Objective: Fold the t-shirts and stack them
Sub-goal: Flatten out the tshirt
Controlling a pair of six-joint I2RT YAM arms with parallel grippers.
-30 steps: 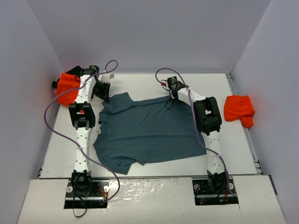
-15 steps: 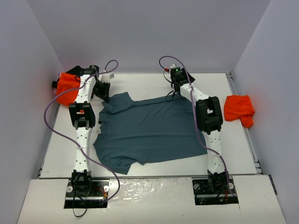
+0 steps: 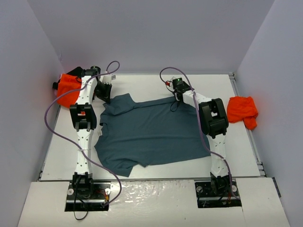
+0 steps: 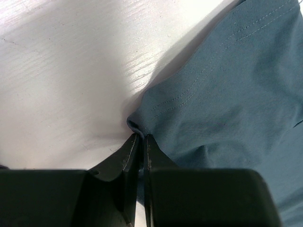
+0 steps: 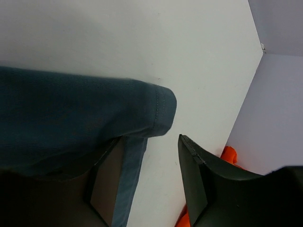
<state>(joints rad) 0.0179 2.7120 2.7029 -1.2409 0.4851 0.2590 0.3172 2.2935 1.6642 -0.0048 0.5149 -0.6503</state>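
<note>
Scene: A blue-grey t-shirt lies spread and mostly flat on a white counter, reaching from one claw across to the other.
Left claw: Pressed together on a thin nip of the shirt's stitched edge, with the cloth puckered right at its tips. Bare counter lies to one side of the tips and the rest of the shirt fans out to the other.
Right claw: Fingers apart, gripping nothing. A rolled, hemmed corner of the shirt lies across the tip of one finger, while the other finger stands clear over bare counter.
Unclear: The wrist view does not settle whether that corner sits inside the gap or merely rests on top of the one finger.
Other shirts: A crumpled orange t-shirt sits just outboard of the left claw. A second orange t-shirt lies well outboard of the right claw (neither looks folded).
Risk, right side: Closing from here could catch only the outer roll of the corner, or miss it. The shirt would then lift from the left side alone and the fold would skew.
Risk, left side: The pinch holds very little cloth, so a firm pull could slip the edge free.
Risk, cloth: A sideways nudge from the open fingers could rumple the flat panel.
</note>
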